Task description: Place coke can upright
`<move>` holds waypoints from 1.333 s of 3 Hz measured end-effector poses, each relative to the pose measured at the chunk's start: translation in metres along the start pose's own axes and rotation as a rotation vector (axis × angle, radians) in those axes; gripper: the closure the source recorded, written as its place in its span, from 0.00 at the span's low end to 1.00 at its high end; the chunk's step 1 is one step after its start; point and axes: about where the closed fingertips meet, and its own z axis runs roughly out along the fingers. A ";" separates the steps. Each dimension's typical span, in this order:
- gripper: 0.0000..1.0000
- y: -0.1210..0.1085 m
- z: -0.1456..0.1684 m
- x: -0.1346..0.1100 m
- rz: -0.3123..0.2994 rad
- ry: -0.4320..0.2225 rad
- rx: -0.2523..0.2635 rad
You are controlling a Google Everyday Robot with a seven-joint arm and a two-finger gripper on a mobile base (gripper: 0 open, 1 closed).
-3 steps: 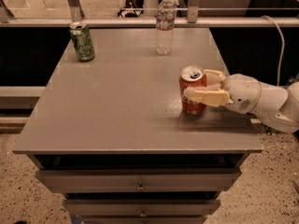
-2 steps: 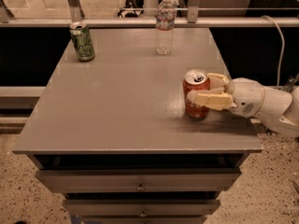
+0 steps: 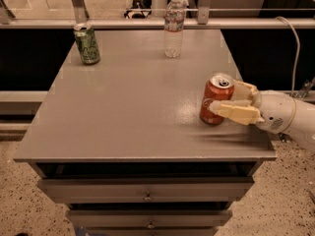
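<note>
Camera view: coke can (image 3: 216,99) stands near-upright, leaning slightly, near the right edge of the grey table (image 3: 123,112). Gripper (image 3: 226,98) reaches in from the right, fingers clamped on the can's sides. Green can (image 3: 87,44) far left, water bottle (image 3: 173,26) far centre.

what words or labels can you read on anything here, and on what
coke can: white script, too blurred to read
green can: markings too blurred to read
water bottle: label too small to read
gripper, shut on the coke can near the table's right edge: no text
</note>
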 end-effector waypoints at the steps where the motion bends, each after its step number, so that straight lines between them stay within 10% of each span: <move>1: 0.00 0.003 -0.016 -0.010 -0.013 0.050 0.002; 4: 0.00 0.010 -0.075 -0.110 -0.156 0.157 0.006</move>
